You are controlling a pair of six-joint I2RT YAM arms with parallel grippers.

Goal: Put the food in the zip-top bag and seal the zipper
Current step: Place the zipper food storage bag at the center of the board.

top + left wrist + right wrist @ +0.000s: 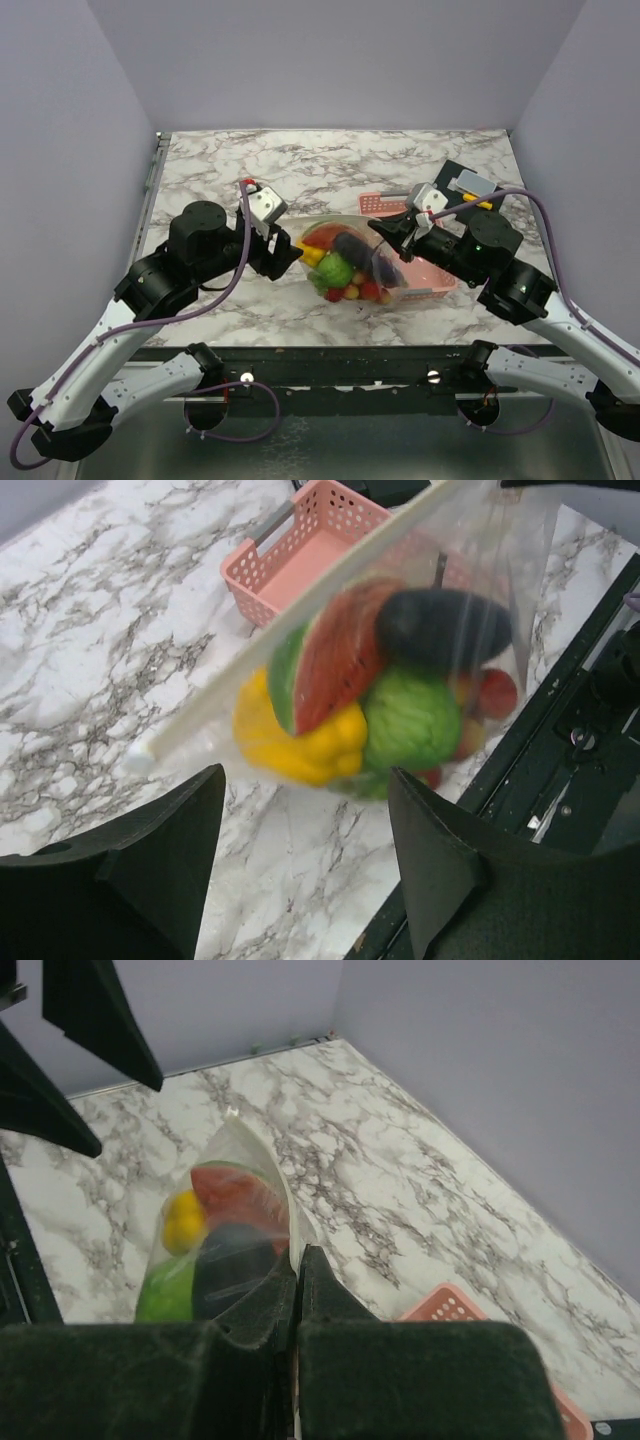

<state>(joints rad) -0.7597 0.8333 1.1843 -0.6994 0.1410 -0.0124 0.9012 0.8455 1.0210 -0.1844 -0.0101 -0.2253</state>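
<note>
Zip-top bag (350,262) sits at the centre of the counter (230,180). The food (335,268) is inside it: watermelon slice (335,650), plus yellow, green, dark purple and red pieces.

Right gripper (388,240) is at the bag's 3 o'clock, jaws together and clamped on its mouth edge.

Left gripper (294,251) is at 9 o'clock, jaws apart with nothing between them, near the zipper (250,662).

Pink basket (432,280) lies just beside the bag at 3 o'clock, partly hidden by the right gripper. Black mat (462,178) with yellow and grey items lies at 1 o'clock, apart from the bag.

The clear zip-top bag (345,265) is bulging at the frame's centre with the food (340,665): a watermelon slice and yellow, green, dark purple and red pieces. Its zipper (300,620) is running diagonally from lower left to upper right.
</note>
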